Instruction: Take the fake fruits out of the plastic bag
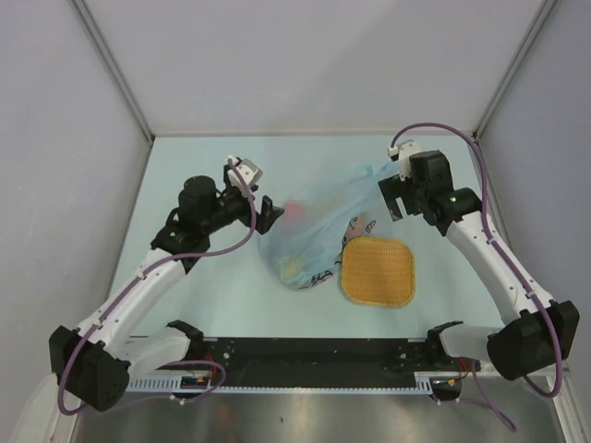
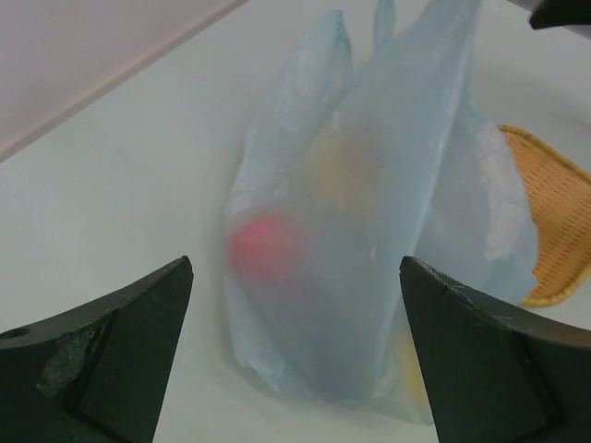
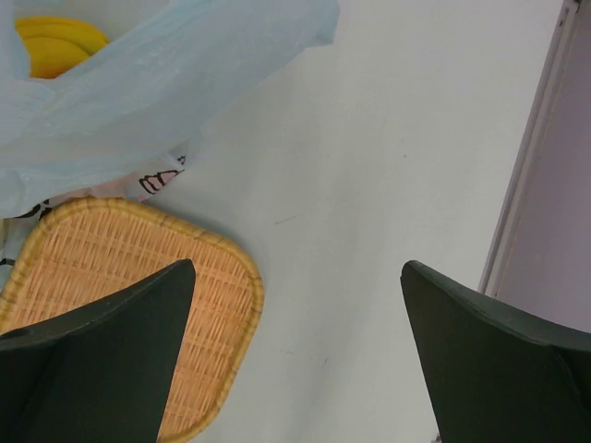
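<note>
A square woven mat of orange-yellow wicker with rounded corners [image 1: 378,270] lies flat on the pale blue-green tabletop [image 1: 203,295], right of centre. Plain grey-lilac wall panels [image 1: 305,65] close off the far edge and both sides. A black rail [image 1: 314,355] runs along the near edge.

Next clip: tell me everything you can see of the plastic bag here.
The plastic bag is thin, crinkly, translucent light-blue film with a dark-line print on the side by the woven mat. It lies slumped on the table, bulging, its drawn-up tip pointing to the right claw. A red fruit and yellow fruit show through it. Its printed edge meets the mat. Both claws stand open; the left claw faces it, neither grips it.
</note>
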You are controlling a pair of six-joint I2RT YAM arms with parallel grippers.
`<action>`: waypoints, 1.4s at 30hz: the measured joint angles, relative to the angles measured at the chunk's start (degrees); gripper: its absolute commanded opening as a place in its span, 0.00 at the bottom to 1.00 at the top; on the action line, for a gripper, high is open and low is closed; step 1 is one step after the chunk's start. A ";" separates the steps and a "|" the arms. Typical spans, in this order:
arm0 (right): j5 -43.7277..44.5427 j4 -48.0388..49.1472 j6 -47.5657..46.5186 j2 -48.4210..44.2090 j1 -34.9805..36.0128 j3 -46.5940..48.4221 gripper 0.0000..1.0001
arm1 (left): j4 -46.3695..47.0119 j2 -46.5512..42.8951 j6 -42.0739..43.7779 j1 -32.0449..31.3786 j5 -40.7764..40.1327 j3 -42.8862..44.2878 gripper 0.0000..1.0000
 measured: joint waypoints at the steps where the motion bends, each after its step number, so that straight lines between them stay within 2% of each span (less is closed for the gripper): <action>1: 0.04 0.00 -0.55 0.00 0.24 0.26 1.00 | -0.13 0.20 0.04 -1.44 -0.02 0.00 1.00; 4: -3.91 -0.20 -3.89 -0.44 0.07 2.73 1.00 | 0.04 1.25 0.96 -6.08 0.02 0.11 1.00; 5: -8.13 0.11 -6.12 -1.53 -0.39 3.80 1.00 | 0.24 1.81 1.36 -7.48 0.11 0.15 1.00; 11: -13.77 2.23 -9.73 -4.22 -0.98 7.15 0.99 | 0.39 7.08 2.71 -13.66 1.14 0.31 1.00; 17: -19.58 4.72 -10.05 1.66 -3.10 9.92 0.99 | -0.50 9.25 0.39 -14.75 2.91 2.84 1.00; 26: -28.35 1.92 -7.85 8.94 -3.85 11.82 1.00 | 4.68 14.47 -1.03 -17.92 4.79 5.44 1.00; 28: -29.51 1.16 -5.64 10.51 -4.11 12.37 0.79 | 6.21 16.41 -0.42 -19.65 2.91 5.44 1.00; 29: -30.18 0.74 -3.98 11.43 -4.48 12.46 0.51 | 7.02 17.42 -0.11 -20.72 1.16 5.49 1.00; 32: -36.72 -0.39 3.10 14.71 -7.02 12.46 0.04 | 8.11 19.15 0.00 -22.86 -3.54 6.25 1.00; 33: -41.20 0.20 8.26 16.41 -8.79 12.46 0.00 | 8.20 19.67 -0.13 -23.56 -5.88 7.17 1.00; 37: -52.13 7.91 26.58 20.96 -12.13 13.57 0.00 | 8.13 19.87 0.02 -23.93 -10.80 11.19 1.00; 42: -60.52 17.59 37.81 24.26 -7.78 23.37 0.00 | 8.24 18.60 1.66 -23.89 -14.45 14.97 1.00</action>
